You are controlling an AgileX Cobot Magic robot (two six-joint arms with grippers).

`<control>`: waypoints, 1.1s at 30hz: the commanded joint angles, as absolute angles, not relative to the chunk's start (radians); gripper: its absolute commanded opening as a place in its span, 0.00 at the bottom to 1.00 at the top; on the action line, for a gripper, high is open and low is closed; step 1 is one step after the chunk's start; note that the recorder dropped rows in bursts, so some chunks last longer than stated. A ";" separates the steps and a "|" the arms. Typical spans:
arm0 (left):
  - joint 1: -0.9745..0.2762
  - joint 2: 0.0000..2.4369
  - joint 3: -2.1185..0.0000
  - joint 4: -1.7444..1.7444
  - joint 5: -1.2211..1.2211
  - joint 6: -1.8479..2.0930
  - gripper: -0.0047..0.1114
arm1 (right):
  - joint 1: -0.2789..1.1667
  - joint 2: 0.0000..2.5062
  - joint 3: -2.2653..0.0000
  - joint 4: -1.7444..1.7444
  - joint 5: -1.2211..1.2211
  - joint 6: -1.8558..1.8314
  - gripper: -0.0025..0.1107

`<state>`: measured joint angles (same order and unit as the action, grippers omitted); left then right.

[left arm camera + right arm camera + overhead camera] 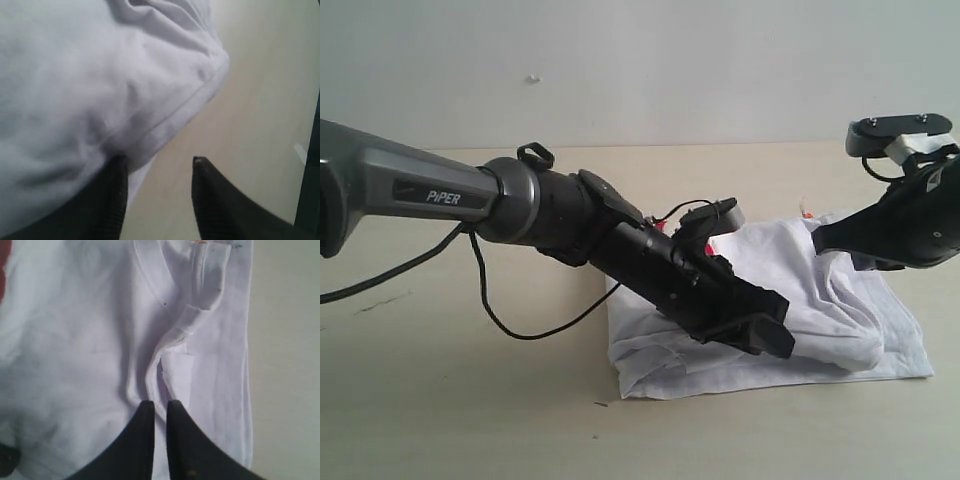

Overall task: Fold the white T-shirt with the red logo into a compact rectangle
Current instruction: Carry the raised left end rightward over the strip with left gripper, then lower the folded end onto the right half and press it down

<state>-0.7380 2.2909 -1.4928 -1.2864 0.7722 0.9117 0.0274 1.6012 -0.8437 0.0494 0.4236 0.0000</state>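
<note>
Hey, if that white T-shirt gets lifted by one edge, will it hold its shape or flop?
Probably flop: the white T-shirt lies in soft wrinkles and bulges where folded. It looks thin and light, so it should lift easily, with layers likely sliding apart. The hem curls loosely, suggesting little stiffness.

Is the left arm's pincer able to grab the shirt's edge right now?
Probably yes: the left pincer stands open right at the white T-shirt hem, one tip against the cloth, with nothing blocking it.

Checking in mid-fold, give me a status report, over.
Left gripper open at white T-shirt hem. Right gripper nearly shut, empty, above the shirt. Shirt bunched, not compact. Nothing blocking.
</note>
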 commanded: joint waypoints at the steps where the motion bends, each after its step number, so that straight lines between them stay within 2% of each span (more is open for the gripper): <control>1: -0.757 2.295 -1.491 -1.298 0.785 0.908 0.40 | 0.024 1.664 -0.844 0.053 0.355 -0.007 0.12; 8: -0.767 2.295 -1.491 -1.303 0.772 0.908 0.40 | 0.024 1.690 -0.844 0.120 0.320 -0.043 0.12; 20: -0.767 2.295 -1.491 -1.327 0.772 0.908 0.40 | 0.024 1.793 -0.844 0.550 0.259 -0.504 0.12; 28: -0.767 2.295 -1.491 -1.301 0.809 0.908 0.40 | 0.015 1.839 -0.844 0.388 0.139 -0.475 0.12; 33: -0.767 2.295 -1.491 -1.054 0.821 0.775 0.40 | -0.075 1.879 -0.844 0.385 0.154 -0.458 0.12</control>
<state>-0.7620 2.2899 -1.4928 -1.1372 0.8088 0.8346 -0.0441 1.8583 -0.8437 0.3966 0.1542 -0.4633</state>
